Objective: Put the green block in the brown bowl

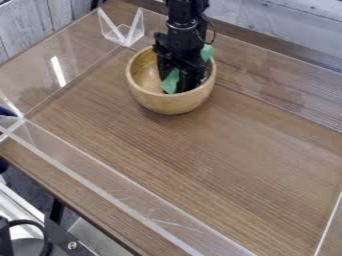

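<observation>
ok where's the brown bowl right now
In the camera view, the brown bowl sits on the table at the upper middle, just below the clear plastic stand, with the gripper over it.

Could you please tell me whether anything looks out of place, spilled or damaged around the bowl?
Nothing clearly stands out. The brown bowl sits upright on the table, with the gripper reaching down into it and green showing beside the fingers. No spill or damage is visible, though the arm hides part of the bowl's inside.
</observation>
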Motion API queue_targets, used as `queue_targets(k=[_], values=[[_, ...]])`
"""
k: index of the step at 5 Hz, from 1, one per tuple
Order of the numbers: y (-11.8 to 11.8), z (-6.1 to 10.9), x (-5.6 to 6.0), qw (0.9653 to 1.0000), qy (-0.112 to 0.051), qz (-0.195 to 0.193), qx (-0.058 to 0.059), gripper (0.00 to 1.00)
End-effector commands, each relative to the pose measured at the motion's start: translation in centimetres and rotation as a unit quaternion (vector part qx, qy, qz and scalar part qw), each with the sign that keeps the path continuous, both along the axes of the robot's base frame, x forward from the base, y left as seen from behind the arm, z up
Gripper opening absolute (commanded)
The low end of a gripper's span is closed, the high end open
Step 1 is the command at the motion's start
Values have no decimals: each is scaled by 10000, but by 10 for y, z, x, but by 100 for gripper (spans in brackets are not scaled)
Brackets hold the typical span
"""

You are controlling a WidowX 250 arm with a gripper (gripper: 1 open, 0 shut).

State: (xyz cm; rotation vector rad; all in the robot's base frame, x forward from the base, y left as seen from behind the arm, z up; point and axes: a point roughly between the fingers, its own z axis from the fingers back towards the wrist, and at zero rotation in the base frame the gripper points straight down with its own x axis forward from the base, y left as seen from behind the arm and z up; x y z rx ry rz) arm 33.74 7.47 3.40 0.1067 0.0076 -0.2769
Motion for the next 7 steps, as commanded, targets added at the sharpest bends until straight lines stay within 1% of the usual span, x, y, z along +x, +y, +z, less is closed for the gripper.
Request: queue_targets(k=[1,2,5,7], values=[[0,13,6,9998,-193,-31,-1,0],[0,11,6,9999,-145,-25,-53,0],[6,23,14,9998,-112,-2,-181,0],[8,18,14,9997,-46,235,-23,0]])
